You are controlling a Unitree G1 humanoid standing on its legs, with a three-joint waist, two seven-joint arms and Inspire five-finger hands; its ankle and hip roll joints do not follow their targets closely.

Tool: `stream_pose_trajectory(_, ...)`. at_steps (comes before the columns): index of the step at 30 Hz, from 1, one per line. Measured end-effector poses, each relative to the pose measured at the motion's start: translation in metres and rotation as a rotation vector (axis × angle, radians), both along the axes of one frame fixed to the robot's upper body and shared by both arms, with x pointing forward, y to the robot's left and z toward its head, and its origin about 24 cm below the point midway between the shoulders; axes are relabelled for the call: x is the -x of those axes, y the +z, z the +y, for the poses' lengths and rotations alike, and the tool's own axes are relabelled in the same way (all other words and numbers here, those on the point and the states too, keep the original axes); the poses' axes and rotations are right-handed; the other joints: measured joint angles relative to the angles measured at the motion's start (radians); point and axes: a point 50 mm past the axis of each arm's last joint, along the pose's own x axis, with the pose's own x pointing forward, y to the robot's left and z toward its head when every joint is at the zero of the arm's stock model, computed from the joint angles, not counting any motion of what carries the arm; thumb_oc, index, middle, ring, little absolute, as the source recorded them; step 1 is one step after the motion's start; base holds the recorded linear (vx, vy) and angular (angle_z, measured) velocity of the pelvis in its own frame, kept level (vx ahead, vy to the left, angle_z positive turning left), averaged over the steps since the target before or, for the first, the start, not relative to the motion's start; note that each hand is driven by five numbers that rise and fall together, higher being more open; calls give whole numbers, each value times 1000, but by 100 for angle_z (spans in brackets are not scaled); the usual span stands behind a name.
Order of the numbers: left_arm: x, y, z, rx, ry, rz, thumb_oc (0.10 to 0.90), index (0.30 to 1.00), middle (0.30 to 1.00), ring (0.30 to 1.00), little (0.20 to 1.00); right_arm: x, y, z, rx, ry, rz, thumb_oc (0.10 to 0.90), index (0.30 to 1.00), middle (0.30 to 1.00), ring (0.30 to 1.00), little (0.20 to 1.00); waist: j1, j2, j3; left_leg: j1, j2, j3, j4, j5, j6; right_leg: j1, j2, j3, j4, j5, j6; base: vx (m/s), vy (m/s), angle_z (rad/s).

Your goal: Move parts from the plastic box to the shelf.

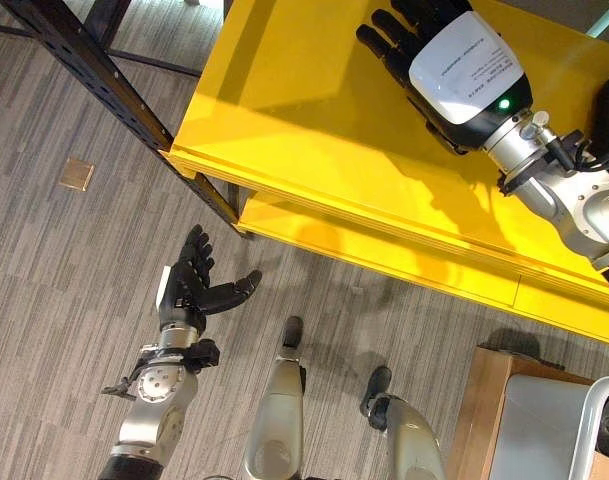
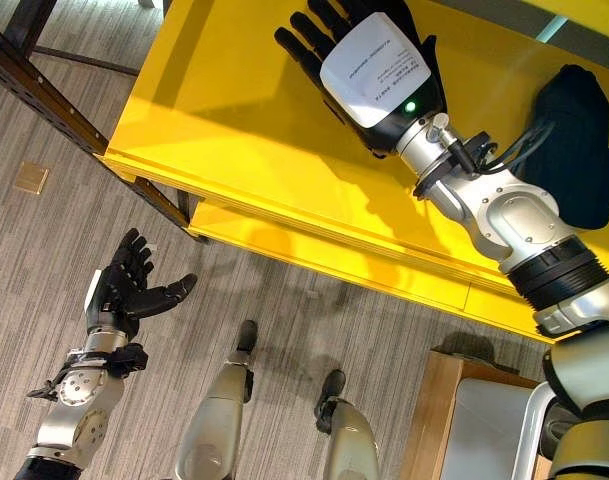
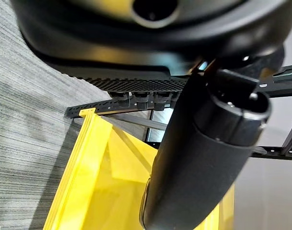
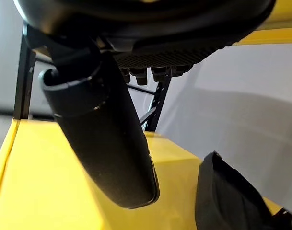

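While the right hand (image 1: 454, 60) spreads flat and empty above the yellow shelf (image 1: 314, 150) in the left eye view, the left hand (image 1: 194, 285) hangs open over the carpet. Across the right eye view, a black part (image 2: 574, 150) lies on the shelf beside the right forearm. Through the right wrist view, that part sits near the straight thumb (image 4: 107, 143).

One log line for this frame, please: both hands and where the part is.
right robot hand: open, empty, over yellow shelf | left robot hand: open, empty, low over floor | black part: lying on shelf, apart from right robot hand
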Motion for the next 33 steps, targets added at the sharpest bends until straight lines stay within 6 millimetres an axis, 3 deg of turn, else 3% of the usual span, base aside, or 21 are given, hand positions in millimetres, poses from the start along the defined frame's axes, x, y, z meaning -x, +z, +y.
stream_pose_trajectory(5, 0, 0, 0, 4, 15, 0, 900, 1000, 1000, 1000, 1000, 5, -4, 1, -83, 48, 7, 900, 1000, 1000, 1000, 1000, -15, 1, 1, -2, 0, 2, 2, 0, 0, -5, 0, 3, 5, 0, 0, 0, 0, 0)
stream_pose_trajectory(6, 0, 1, 0, 4, 13, -5, 900, 1000, 1000, 1000, 1000, 7, -7, -7, -186, 51, 15, 900, 1000, 1000, 1000, 1000, -16, 1, 1, -2, 1, 3, 4, -2, 2, -7, -1, 4, 8, -3, -4, -4, -7, -4)
stream_pose_trajectory(12, 2, -1, 1, 6, 24, 1, 900, 1000, 1000, 1000, 1000, 9, -12, -36, -396, 4, 35, 900, 1000, 1000, 1000, 1000, -25, 2, 1, -11, 2, 15, 13, -3, 4, -25, -1, 20, 20, -3, -4, -6, 1, -5)
stream_pose_trajectory(20, 5, -4, 2, 7, 34, 13, 900, 1000, 1000, 1000, 1000, 8, -31, -50, -504, -30, 113, 900, 1000, 1000, 1000, 1000, -48, 2, 1, -15, 6, 19, 21, -4, 5, -34, 0, 26, 33, -3, -4, -7, -3, -2)
stream_pose_trajectory(33, 10, -9, 4, 3, 21, 36, 900, 1000, 1000, 1000, 1000, -8, -28, -77, -611, -135, 145, 900, 1000, 1000, 1000, 1000, -46, 1, 1, -15, 11, 23, 33, -4, 6, -40, 2, 36, 48, -3, -5, 0, -1, 0)
